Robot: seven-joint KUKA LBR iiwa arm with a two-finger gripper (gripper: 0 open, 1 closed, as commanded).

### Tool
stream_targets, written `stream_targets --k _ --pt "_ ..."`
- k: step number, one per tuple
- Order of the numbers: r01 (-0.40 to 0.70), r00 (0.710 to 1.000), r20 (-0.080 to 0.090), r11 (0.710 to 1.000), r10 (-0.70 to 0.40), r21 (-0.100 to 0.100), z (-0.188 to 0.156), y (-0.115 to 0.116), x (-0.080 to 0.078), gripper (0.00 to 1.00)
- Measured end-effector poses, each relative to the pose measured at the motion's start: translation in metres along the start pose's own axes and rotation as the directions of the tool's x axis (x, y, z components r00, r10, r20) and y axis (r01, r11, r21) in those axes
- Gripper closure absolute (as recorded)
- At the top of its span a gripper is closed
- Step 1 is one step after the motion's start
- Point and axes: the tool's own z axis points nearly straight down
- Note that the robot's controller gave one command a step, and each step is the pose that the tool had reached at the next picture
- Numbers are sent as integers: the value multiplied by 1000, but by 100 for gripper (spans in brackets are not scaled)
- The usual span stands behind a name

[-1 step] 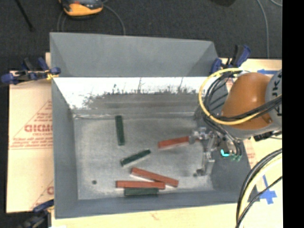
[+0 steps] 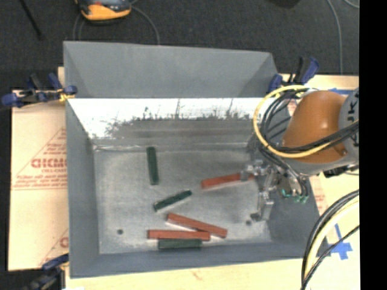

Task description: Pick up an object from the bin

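Slippage looks the likeliest trouble. The red bar (image 2: 221, 181) lies slanted on the floor of the bin (image 2: 81, 180), right of centre. Its right end reaches the metal parts of the gripper (image 2: 257, 189), so any hold would be at the very tip. A long bar taken by one end could swing down or twist free as it is lifted.

The gripper also hangs close to the bin's right wall, where a sideways correction might scrape the metal. A push instead of a grip would only slide the bar leftward, towards the slanted green bar (image 2: 172, 200).

From this angle I cannot tell whether the gripper is spread or pressed together, because the arm's cables and orange cover crowd that corner. The red bar's end seems to touch it, though a real hold cannot be confirmed.

The other bars lie well apart from it. One green bar (image 2: 152, 165) lies towards the back, and a small cluster of red and green bars (image 2: 187, 231) lies along the front wall.
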Motion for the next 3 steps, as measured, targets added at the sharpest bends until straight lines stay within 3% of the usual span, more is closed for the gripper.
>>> stream_targets --k 1,2,3 --pt "-123 992 1 992 123 -1 10 11 -26 0" --pt "163 987 4 987 -163 0 52 -2 -72 100" --pt "164 986 2 986 -164 1 53 -2 -71 0"
